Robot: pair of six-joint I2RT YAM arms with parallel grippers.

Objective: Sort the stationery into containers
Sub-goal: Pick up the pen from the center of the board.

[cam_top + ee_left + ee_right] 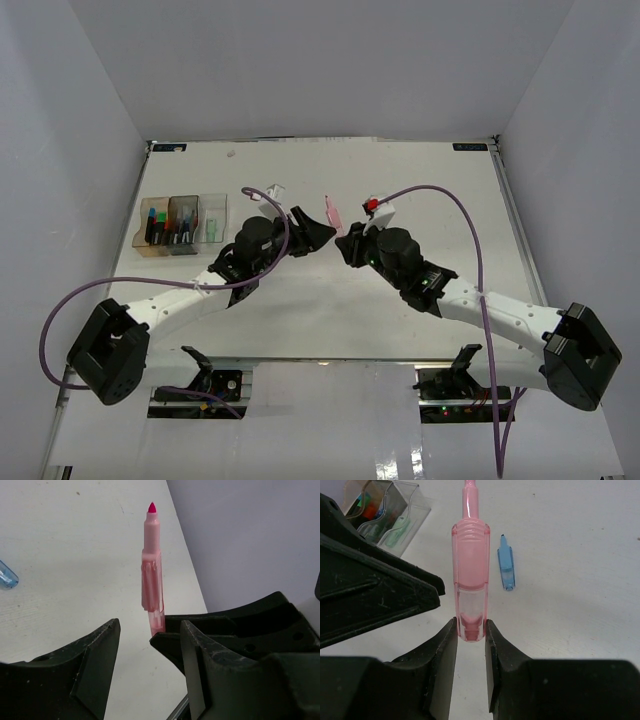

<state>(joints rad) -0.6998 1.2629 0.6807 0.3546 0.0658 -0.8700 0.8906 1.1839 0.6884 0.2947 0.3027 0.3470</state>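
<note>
My right gripper (471,630) is shut on the clear lower end of a translucent pink marker (470,570) and holds it above the table, with its red tip pointing away. In the top view the marker (333,212) sticks out between the two grippers at the table's middle. My left gripper (150,650) is open, and its jaws stand just short of the marker (151,575) without touching it. The three joined containers (180,225) stand at the left and hold several capped highlighters; they also show in the right wrist view (385,515).
A small blue tapered piece (506,567) lies on the white table just right of the marker in the right wrist view. A blue item (6,575) shows at the left edge of the left wrist view. Grey walls enclose the table. Purple cables loop over both arms.
</note>
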